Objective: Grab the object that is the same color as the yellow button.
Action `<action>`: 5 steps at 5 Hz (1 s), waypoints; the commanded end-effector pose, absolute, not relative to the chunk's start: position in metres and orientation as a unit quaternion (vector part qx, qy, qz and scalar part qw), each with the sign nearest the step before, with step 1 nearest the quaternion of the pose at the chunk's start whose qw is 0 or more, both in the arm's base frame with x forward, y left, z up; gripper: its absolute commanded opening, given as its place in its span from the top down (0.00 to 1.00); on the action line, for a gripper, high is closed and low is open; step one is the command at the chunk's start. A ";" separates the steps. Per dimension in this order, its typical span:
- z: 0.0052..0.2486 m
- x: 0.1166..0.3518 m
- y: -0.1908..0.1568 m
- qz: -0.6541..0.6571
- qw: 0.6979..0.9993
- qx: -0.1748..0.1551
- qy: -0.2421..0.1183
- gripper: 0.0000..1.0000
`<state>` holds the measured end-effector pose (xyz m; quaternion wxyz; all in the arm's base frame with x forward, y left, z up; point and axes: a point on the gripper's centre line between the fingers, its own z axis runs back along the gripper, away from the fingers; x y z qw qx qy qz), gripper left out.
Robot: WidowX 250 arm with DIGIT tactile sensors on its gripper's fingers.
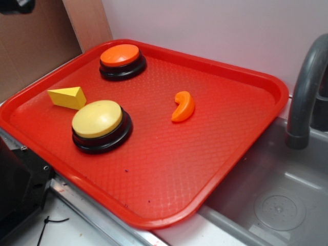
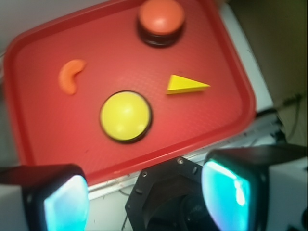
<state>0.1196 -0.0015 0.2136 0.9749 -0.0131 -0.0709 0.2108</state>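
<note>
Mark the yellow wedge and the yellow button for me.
yellow wedge (image 2: 186, 85), wrist view, on its top face.
yellow button (image 2: 125, 115), wrist view, on the dome's centre.

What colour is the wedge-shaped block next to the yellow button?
Solid yellow, matching the yellow button. The wedge-shaped block shows best in the exterior view.
</note>
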 end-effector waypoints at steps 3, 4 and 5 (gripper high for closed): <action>0.115 0.154 0.073 0.622 0.774 0.016 -0.118 0.00; 0.092 0.168 0.085 0.665 0.737 0.038 -0.115 0.00; 0.072 0.178 0.091 0.679 0.724 0.049 -0.113 0.00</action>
